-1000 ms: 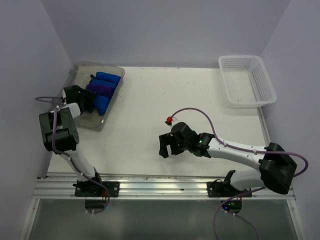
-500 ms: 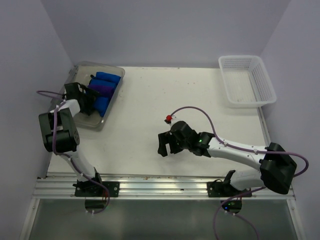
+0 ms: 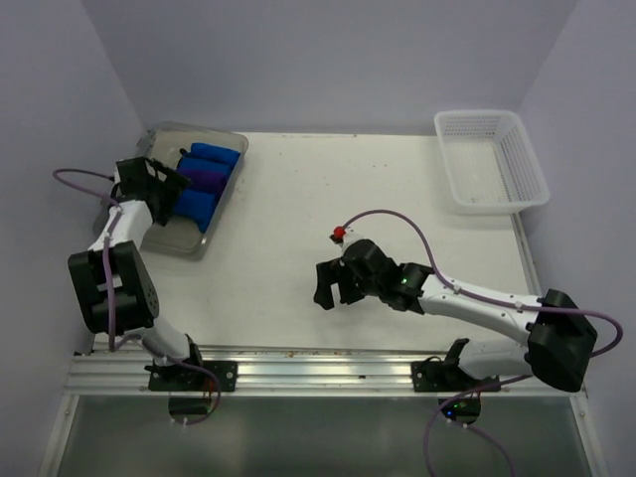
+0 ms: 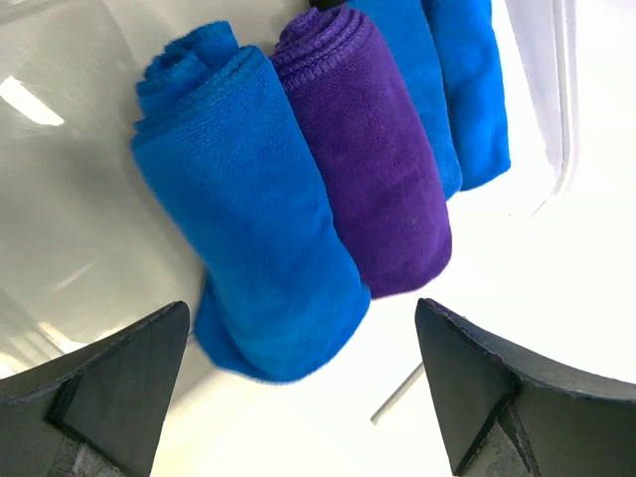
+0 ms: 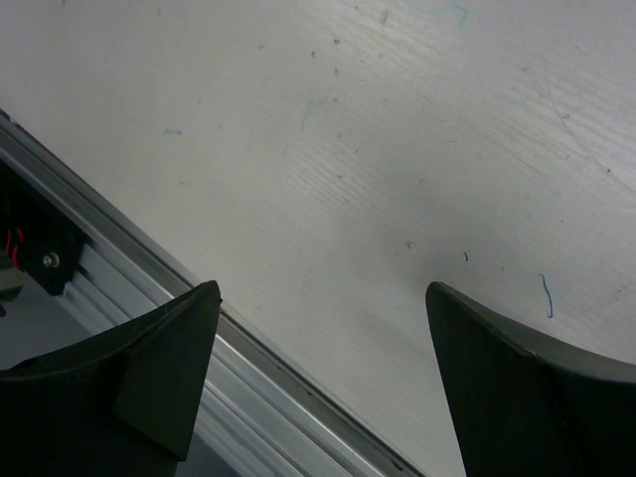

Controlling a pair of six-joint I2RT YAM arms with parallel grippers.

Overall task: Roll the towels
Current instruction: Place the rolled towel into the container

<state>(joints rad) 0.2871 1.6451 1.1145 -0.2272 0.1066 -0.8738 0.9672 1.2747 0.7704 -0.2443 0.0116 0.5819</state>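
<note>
Several rolled towels lie side by side in the clear grey tray (image 3: 192,242) at the table's far left. In the top view I see a blue roll (image 3: 215,154), a dark purple roll (image 3: 204,177) and a nearer blue roll (image 3: 195,206). In the left wrist view the near blue roll (image 4: 248,219) lies against the purple one (image 4: 376,169), with more blue (image 4: 452,89) behind. My left gripper (image 3: 164,189) is open just left of the rolls, holding nothing (image 4: 303,333). My right gripper (image 3: 335,295) hangs open over bare table (image 5: 323,298).
A white mesh basket (image 3: 492,159) stands at the far right corner. A purple cable with a red tip (image 3: 338,236) arches over the right arm. The metal rail (image 5: 149,288) of the table's near edge runs under the right gripper. Walls close in left and right.
The left gripper has opened wide and drawn back up and to the left from the near blue roll, which stays in the tray. The right arm has hardly moved.
</note>
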